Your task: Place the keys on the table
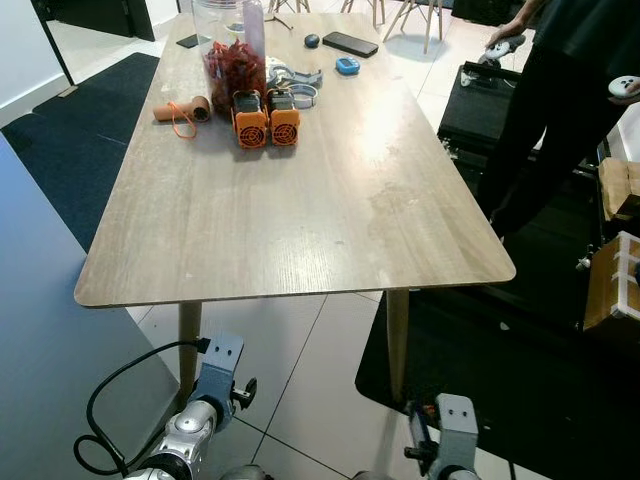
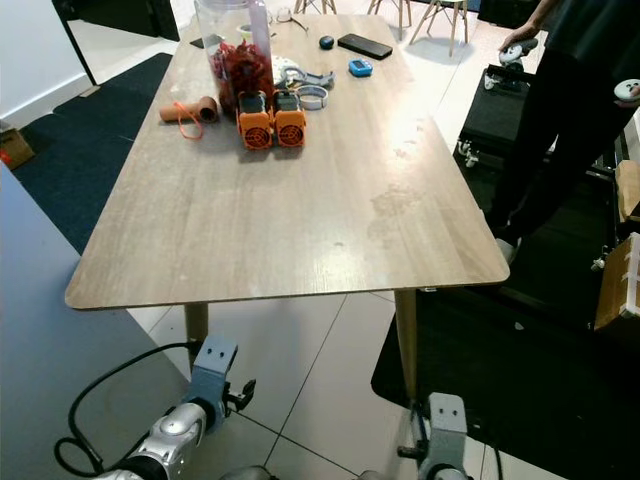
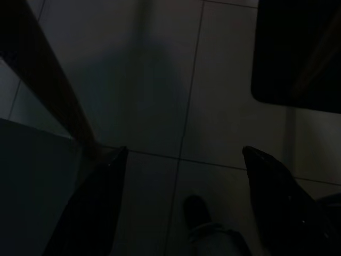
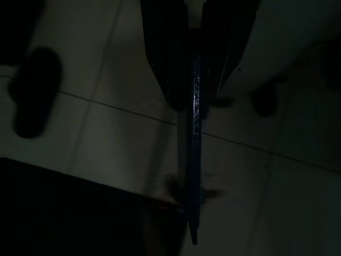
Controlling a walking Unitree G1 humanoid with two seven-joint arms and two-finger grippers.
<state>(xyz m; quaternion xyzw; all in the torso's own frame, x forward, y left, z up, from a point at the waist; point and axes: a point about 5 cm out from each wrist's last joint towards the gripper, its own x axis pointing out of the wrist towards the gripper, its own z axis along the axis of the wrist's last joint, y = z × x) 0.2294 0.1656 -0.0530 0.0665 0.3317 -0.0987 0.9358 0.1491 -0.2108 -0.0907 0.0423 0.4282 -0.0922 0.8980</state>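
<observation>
My right gripper (image 4: pixel 195 101) hangs low over the tiled floor, shut on a thin blue strap (image 4: pixel 195 170) that dangles from its fingers. A dim blurred lump sits beside the strap's lower part; keys cannot be made out in the dark. The left gripper (image 3: pixel 184 154) is open, its two black fingers (image 3: pixel 101 197) spread over the floor beside a table leg. The wooden table (image 1: pixel 300 210) stands right in front of me, with its near edge above both wrists (image 1: pixel 215 375). Its near half is bare wood.
At the table's far end stand a jar of red pieces (image 1: pixel 232 50), two orange devices (image 1: pixel 266 120), a cardboard tube (image 1: pixel 180 108), a phone (image 1: pixel 350 43) and small items. A person in black (image 1: pixel 560 110) stands at the right. A grey surface (image 1: pixel 40 330) is at my left.
</observation>
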